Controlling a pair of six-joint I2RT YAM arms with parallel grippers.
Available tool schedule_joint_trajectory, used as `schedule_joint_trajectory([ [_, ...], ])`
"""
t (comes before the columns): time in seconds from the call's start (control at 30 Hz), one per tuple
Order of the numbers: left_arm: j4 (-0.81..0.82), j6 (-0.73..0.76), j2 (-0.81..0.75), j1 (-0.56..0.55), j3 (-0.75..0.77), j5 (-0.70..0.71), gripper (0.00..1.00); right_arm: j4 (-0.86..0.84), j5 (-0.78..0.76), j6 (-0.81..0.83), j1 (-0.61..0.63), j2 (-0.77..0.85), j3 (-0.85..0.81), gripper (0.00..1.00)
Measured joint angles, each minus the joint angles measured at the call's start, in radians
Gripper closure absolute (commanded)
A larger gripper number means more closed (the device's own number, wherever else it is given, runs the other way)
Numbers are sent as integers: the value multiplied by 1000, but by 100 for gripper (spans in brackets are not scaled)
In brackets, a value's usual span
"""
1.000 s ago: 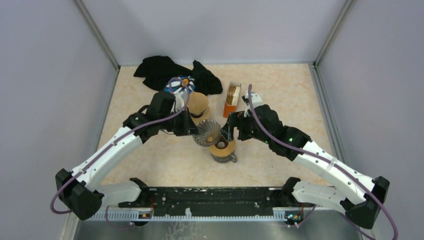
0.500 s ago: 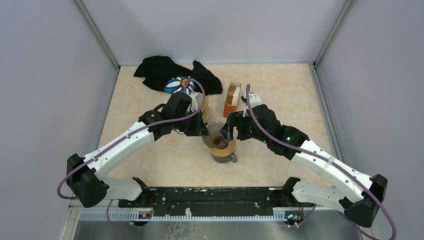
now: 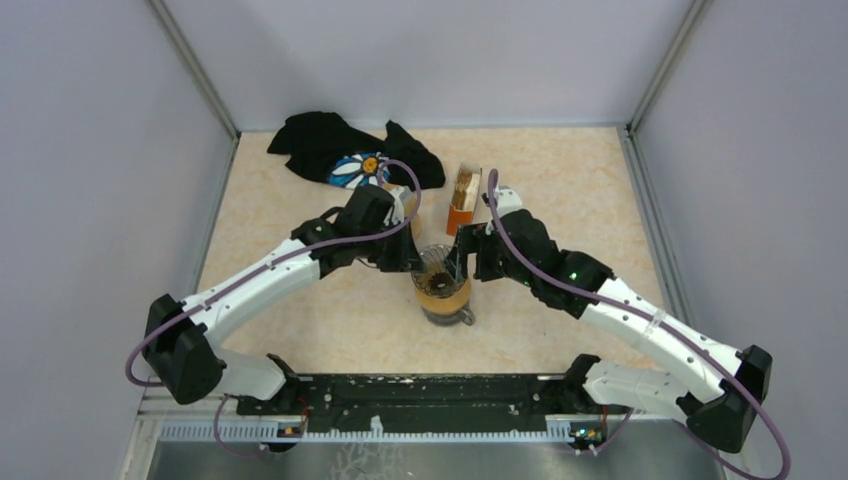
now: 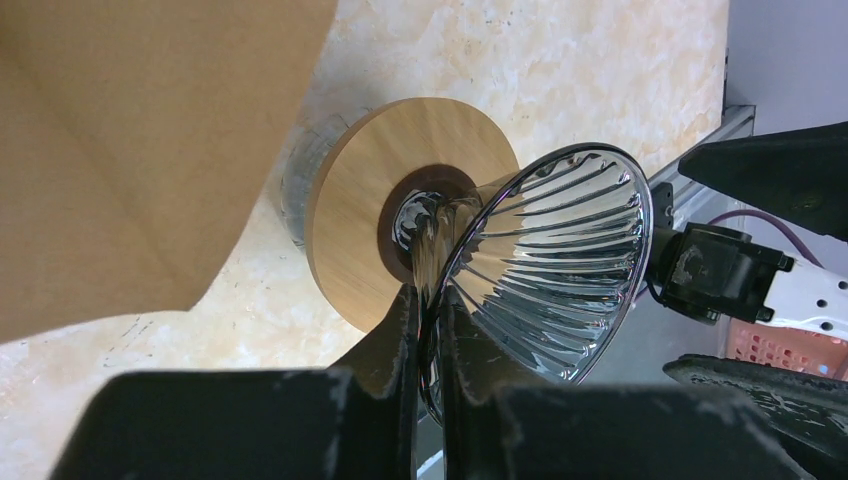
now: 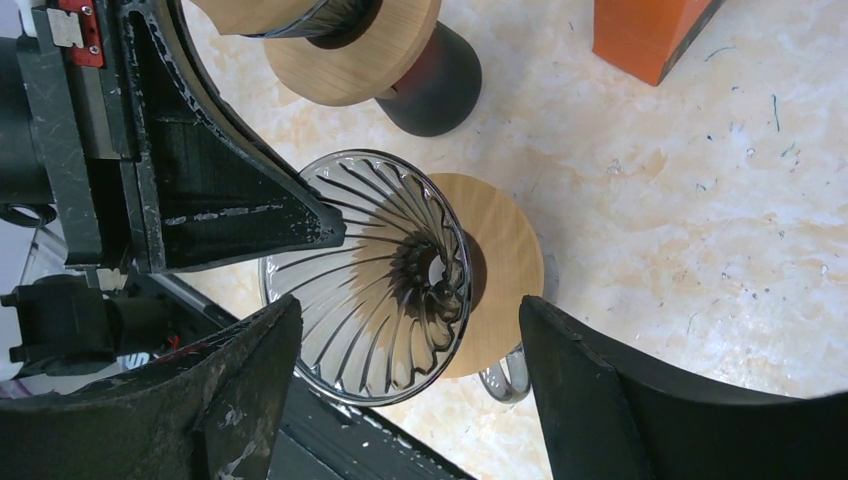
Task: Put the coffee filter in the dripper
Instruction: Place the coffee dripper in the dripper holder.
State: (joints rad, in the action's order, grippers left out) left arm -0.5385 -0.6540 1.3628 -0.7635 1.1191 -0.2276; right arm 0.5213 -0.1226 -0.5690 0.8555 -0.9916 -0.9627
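Dripper (image 4: 545, 270), ribbed clear glass, rim pinched by left gripper (image 4: 425, 330) above round wooden collar (image 4: 350, 210); right gripper (image 5: 410, 312) spread wide

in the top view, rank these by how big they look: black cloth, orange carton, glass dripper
1. Crumpled black cloth: clearly the largest.
2–3. Orange carton and ribbed clear glass dripper: they look about alike, too close to rank.

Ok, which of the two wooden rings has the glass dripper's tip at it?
The ring on the clear jug, under the dripper; the other ring, on the dark base, holds brown paper.
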Motion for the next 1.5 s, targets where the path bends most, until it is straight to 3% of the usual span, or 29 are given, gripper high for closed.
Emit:
schedule_joint_trajectory([
  [0.2, 0, 0, 6, -6, 0, -3, 100, 4, -6, 0, 0, -18, 0, 22],
  [0.5, 0, -1, 20, -12, 0, -10, 100, 23, -7, 0, 0, -57, 8, 31],
  [0.93, 18, -5, 49, -22, -2, -12, 100, 40, -4, 0, -8, -108, 36, 60],
  [1.27, 27, -5, 57, -23, -6, -16, 100, 39, 28, -5, -41, -150, 43, 91],
  [1.5, 19, -11, 61, -27, -9, -16, 100, 24, 74, -45, -75, -161, 46, 100],
])
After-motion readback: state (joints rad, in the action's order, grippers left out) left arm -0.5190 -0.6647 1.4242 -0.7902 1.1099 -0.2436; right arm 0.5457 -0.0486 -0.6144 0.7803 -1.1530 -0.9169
